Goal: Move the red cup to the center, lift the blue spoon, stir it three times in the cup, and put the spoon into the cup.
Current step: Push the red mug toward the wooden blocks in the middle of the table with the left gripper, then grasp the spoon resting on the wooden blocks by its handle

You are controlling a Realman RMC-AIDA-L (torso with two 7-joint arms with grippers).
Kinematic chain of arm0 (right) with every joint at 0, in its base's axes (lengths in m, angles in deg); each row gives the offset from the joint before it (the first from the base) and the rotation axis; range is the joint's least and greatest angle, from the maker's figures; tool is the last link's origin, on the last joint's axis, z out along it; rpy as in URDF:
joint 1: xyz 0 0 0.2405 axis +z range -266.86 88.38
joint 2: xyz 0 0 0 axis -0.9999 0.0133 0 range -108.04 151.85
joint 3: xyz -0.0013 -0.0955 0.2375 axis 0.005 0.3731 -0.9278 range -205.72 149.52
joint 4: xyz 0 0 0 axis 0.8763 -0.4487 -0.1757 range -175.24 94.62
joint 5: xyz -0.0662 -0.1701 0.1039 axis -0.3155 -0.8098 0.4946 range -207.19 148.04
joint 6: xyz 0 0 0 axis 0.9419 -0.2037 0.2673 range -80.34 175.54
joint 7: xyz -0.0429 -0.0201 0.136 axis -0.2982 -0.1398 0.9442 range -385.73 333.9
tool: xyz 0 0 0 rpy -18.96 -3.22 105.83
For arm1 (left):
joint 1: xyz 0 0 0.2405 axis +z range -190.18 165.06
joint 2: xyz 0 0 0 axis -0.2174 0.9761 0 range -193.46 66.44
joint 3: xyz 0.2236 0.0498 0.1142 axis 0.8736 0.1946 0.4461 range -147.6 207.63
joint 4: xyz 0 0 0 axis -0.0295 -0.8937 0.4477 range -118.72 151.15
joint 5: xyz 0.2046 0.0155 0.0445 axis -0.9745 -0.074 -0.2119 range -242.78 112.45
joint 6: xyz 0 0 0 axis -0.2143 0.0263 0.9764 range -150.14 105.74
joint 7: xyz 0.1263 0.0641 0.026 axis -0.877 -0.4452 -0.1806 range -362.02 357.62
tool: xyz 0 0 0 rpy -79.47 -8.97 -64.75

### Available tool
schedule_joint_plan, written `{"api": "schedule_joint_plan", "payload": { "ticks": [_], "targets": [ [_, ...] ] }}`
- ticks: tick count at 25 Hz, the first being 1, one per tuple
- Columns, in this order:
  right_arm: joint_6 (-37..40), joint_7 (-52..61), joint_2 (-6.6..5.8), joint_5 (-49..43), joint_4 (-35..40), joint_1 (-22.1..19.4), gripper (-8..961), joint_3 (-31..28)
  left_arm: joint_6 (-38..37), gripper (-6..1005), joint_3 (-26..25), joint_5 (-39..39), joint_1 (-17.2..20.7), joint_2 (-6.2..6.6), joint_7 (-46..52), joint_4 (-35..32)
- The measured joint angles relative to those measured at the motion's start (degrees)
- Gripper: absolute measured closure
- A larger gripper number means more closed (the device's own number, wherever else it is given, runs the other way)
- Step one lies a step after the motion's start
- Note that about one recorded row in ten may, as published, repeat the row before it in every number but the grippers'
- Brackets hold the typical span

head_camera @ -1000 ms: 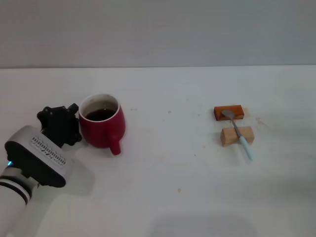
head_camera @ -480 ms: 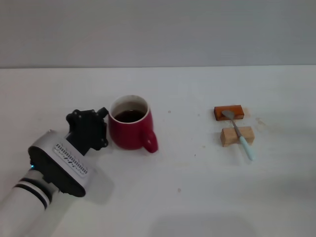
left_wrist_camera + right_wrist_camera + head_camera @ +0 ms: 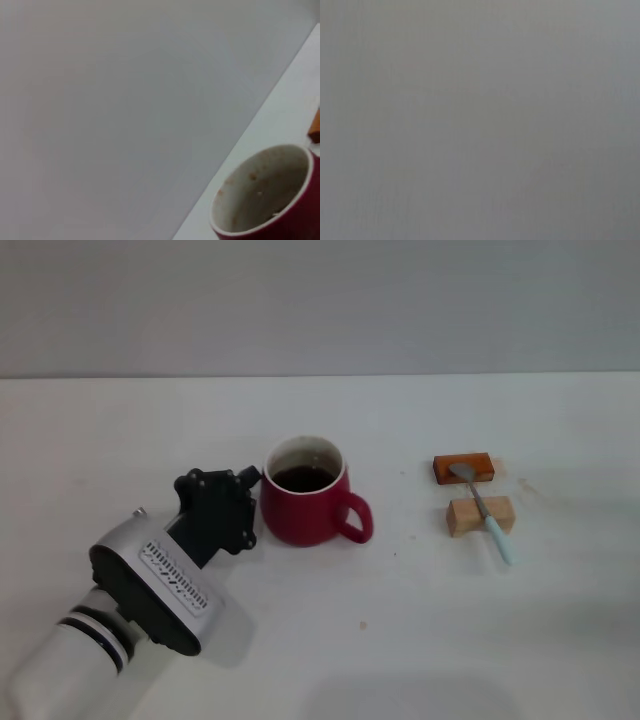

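- Because the left gripper sits hard against the left wall of the red cup, whether its nearly closed fingers are clamped on the rim or only pushing the wall cannot be told; the black head hides them in the head view and the left wrist view shows none.
- While the cup stands upright on the white table, left of middle, its loop handle points to the robot's right, toward the blocks, and its opening faces straight up with dark liquid inside.
- If the contact is only a push on the wall, my guess is the round body could rotate or slip off the gripper, or the liquid could slosh over the white rim on a sudden stop.
- Should the cup travel much farther right, the handle might meet the light wooden block and knock the spoon from its perch.
- Well apart to the right, the blue spoon bridges 2 blocks: its silver bowl rests on the orange-brown block, its neck crosses the wooden block, and its pale handle points toward the robot and slightly right, long axis running near-to-far.
- Nothing of the right gripper is in view.
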Motion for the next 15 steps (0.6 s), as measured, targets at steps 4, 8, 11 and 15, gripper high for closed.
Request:
{"api": "schedule_joint_plan", "payload": {
  "ticks": [4,8,11,15],
  "targets": [
    [0.0,0.0,0.00,0.0,0.0,0.0,263,0.0,0.2,889,1.4,0.0,-0.1,0.01,0.0,0.4],
    [0.0,0.0,0.00,0.0,0.0,0.0,263,0.0,0.2,881,1.3,0.0,0.0,0.01,0.0,0.6],
    [0.0,0.0,0.05,-0.1,0.0,0.0,263,0.0,-0.1,875,-8.8,0.5,1.5,0.06,1.6,0.5],
    [0.0,0.0,0.08,-0.2,0.0,-0.2,263,0.6,-0.2,868,-21.9,0.6,2.6,0.28,5.7,0.0]
  ]
}}
